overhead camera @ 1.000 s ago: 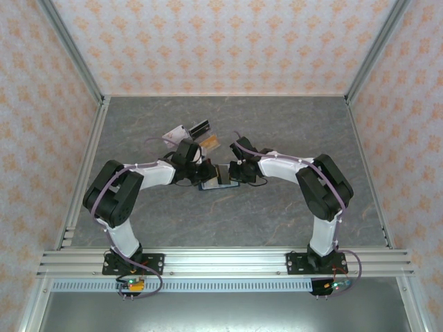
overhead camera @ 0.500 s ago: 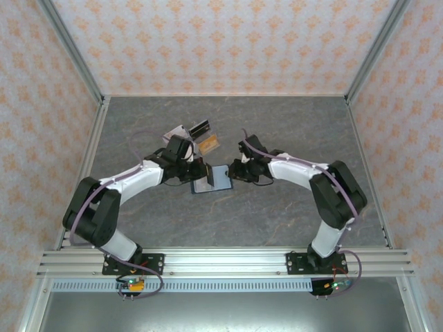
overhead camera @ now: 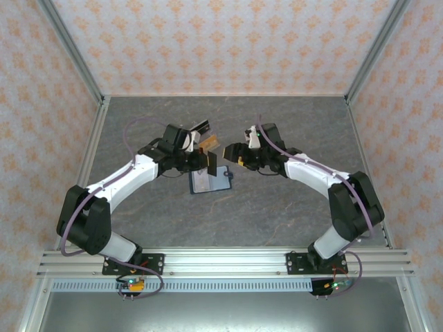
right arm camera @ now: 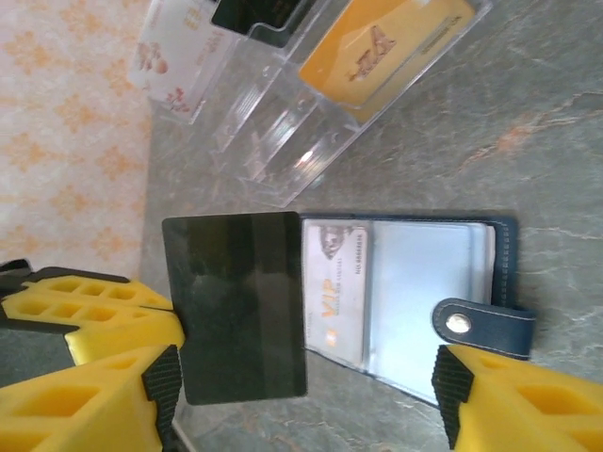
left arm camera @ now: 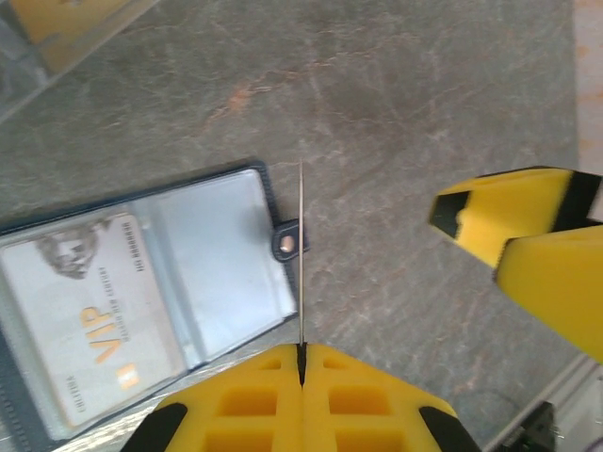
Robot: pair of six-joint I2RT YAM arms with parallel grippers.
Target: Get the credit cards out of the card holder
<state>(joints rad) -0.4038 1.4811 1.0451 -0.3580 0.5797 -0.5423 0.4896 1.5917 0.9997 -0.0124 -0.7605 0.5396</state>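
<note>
The dark card (right arm camera: 240,306) is thin, stiff, light plastic with a slick face. It is best taken by one edge with flat pressure, since a loose pinch could let it slide or twist. The left gripper (left arm camera: 301,350) does that now: its jaws are pressed together on the card's long edge and hold it on edge, clear of the grey worktop (left arm camera: 424,94), at centre frame in the left wrist view. The right gripper (right arm camera: 303,391) has its jaws spread wide, one at each lower corner of the right wrist view, and they hold nothing. The card holder (right arm camera: 429,282) lies open and flat just right of the held card, with its snap tab (right arm camera: 459,323) toward the lower right. A pale VIP card (left arm camera: 94,320) sits in a clear pocket, not yet removed. It will probably need sliding out by its exposed edge, because the soft sleeve may cling.
</note>
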